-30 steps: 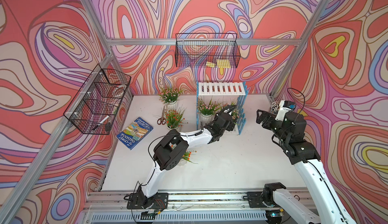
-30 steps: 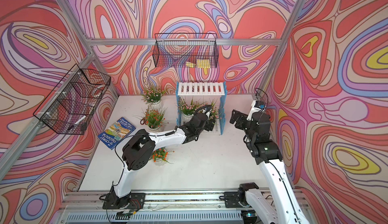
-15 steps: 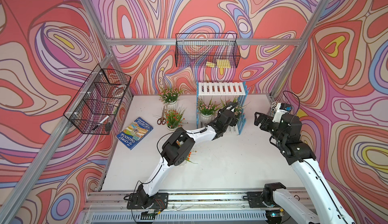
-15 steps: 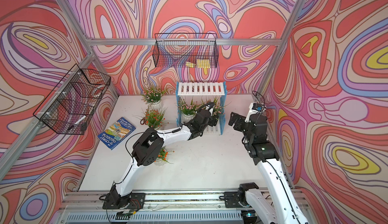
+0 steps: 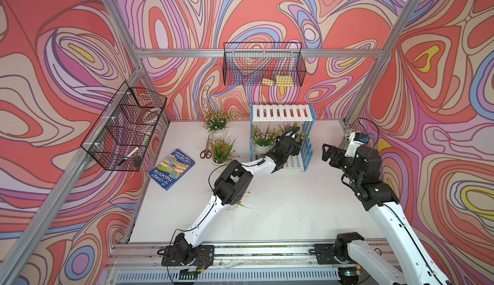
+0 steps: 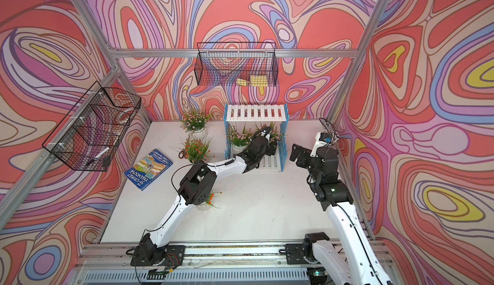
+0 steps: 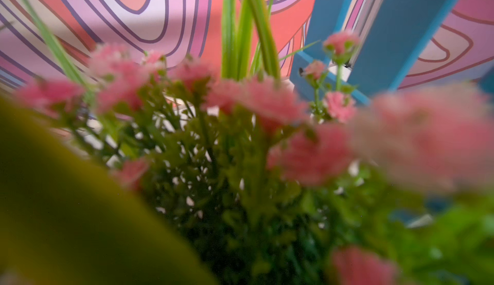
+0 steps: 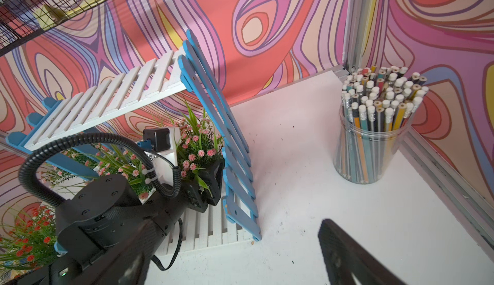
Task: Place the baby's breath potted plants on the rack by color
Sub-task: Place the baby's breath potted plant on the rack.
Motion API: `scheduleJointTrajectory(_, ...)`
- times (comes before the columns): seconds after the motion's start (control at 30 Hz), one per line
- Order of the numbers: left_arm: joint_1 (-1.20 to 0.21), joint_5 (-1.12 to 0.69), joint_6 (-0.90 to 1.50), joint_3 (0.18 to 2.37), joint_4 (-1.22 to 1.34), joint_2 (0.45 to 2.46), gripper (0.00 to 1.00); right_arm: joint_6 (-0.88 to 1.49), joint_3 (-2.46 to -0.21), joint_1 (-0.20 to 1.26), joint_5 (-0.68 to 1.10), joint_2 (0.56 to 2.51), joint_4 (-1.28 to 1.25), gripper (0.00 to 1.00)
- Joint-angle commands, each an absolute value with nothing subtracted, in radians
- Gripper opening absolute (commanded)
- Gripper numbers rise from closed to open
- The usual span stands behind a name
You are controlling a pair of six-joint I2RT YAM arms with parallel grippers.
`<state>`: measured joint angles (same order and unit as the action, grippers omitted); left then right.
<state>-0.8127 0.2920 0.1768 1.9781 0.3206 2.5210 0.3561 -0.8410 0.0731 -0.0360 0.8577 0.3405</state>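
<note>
The rack (image 5: 282, 113) stands at the back with white slat shelves and blue sides (image 8: 213, 88). One pink baby's breath plant (image 5: 263, 138) sits at the left of its lower shelf. A second pink plant (image 8: 199, 147) stands at that shelf's right end, with my left gripper (image 8: 211, 183) reaching in around its base; foliage hides the jaws and pot. Pink blooms (image 7: 267, 102) fill the left wrist view. Another pink plant (image 5: 216, 120) and an orange one (image 5: 220, 150) stand on the table, and a second orange one (image 6: 209, 199) under my left elbow. My right gripper (image 5: 330, 154) hangs open right of the rack.
A clear jar of pencils (image 8: 374, 136) stands in the back right corner. A book (image 5: 172, 168) and red-handled scissors (image 5: 205, 151) lie left of the plants. Black wire baskets hang on the back wall (image 5: 263, 67) and the left wall (image 5: 125, 128).
My left arm has stretched further into the rack, carrying the pink plant onto the right end of the lower shelf. My right arm has drifted slightly left.
</note>
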Motion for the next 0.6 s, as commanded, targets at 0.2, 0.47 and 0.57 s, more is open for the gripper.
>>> scheduleJointTrajectory(0.2,-0.804,0.203,0.239,2.020,0.306,2.527,1.00,0.344,-0.822,0.070,-0.010,0.852,0.322,0.98)
scheduleJointTrajectory(0.47,-0.805,0.177,0.247,1.862,0.402,2.437,1.00,0.345,-0.827,0.070,0.009,0.839,0.330,0.98)
scheduleJointTrajectory(0.57,-0.805,0.168,0.237,1.754,0.509,2.383,1.00,0.348,-0.815,0.070,0.012,0.825,0.328,0.98)
